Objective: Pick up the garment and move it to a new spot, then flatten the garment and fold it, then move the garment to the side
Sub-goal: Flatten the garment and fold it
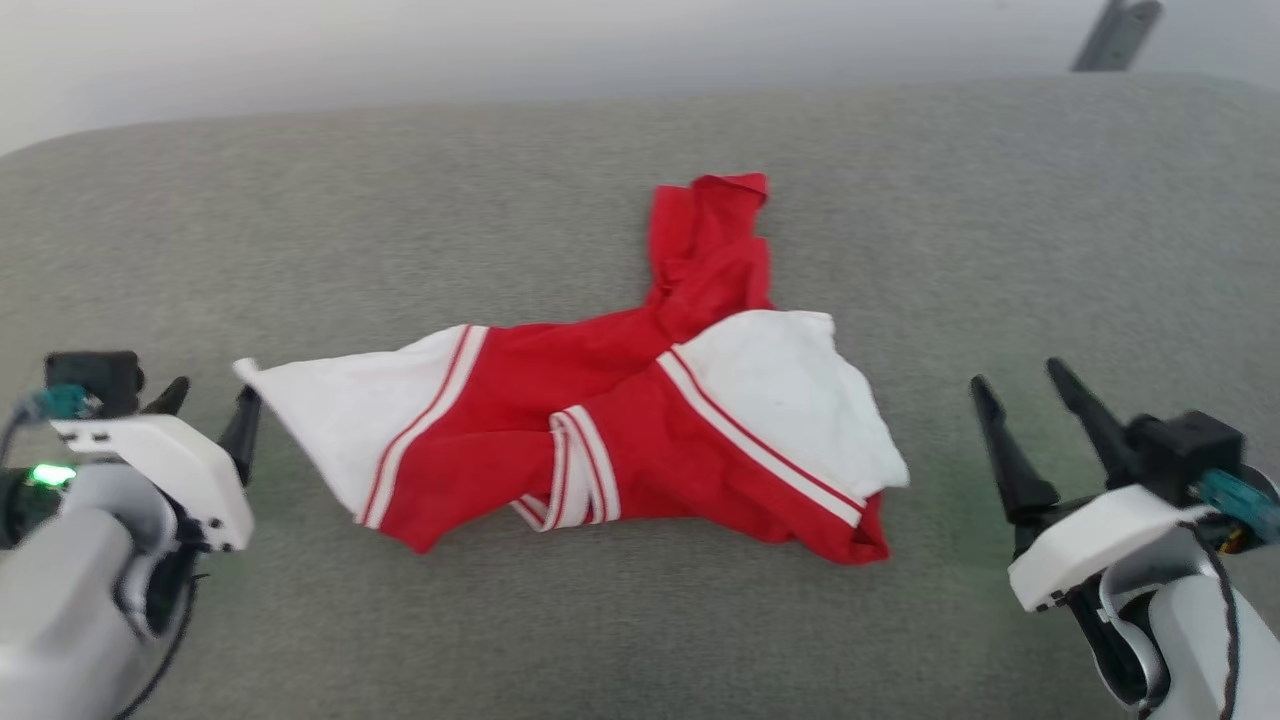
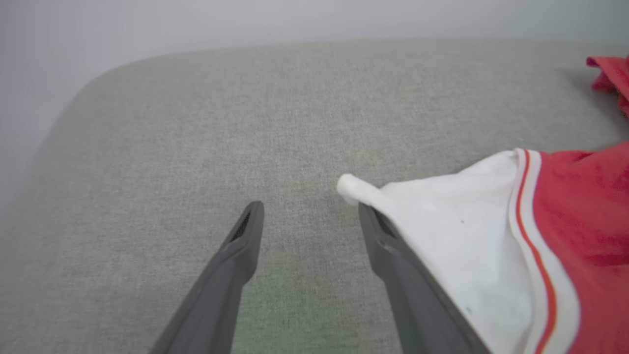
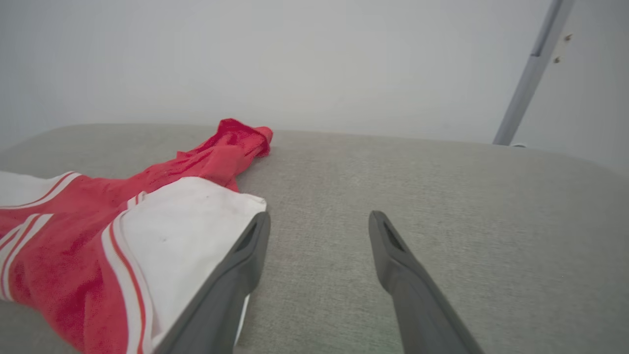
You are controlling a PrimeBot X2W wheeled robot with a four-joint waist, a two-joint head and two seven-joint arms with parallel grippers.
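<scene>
Clearly the garment (image 1: 560, 400) lies between the left pincer (image 1: 214, 398) and right pincer (image 1: 1017, 380), both released.

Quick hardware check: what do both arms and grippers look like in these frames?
Left gripper and right gripper match: two long dark tapering fingers, an angular white housing, a black block with a teal connector, and a pale grey forearm. A green light glows on the left wrist; a black cable runs down the right forearm.

Garment (image 1: 600, 430) on padded surface (image 1: 640, 640), centre; left gripper (image 1: 215, 390) at 9 o'clock, just beside it; right gripper (image 1: 1016, 373) at 3 o'clock, apart.
</scene>
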